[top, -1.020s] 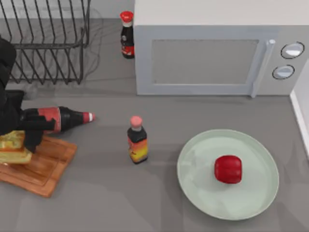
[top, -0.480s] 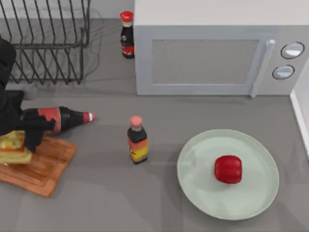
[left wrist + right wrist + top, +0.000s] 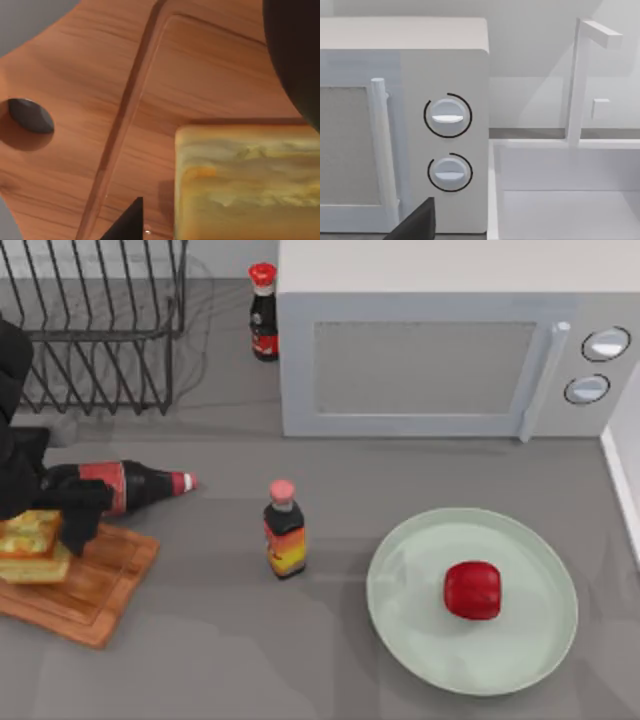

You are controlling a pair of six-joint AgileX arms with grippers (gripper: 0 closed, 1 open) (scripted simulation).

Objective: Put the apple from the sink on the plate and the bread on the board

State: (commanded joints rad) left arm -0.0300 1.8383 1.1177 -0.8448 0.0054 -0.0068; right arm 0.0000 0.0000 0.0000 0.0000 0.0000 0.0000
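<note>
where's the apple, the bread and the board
apple (image 3: 472,590), top view, middle of its red top
bread (image 3: 35,546), top view, yellow top face left of the left gripper
board (image 3: 100,585), top view, bare wood right of the bread

Place: a rendered kitchen on a grey tabletop (image 3: 200,660).
Appliance: white microwave (image 3: 440,350) with two dials, well off from the left hand (image 3: 60,515).
Washing-up: wire dish rack (image 3: 95,325) just behind that hand; white sink (image 3: 565,190) with a tap (image 3: 582,75) beside the microwave.
Food and tableware: board (image 3: 95,585) under the hand, bread (image 3: 32,545) on it; plate (image 3: 420,640) with apple (image 3: 472,590); sauce bottles (image 3: 285,530).
</note>
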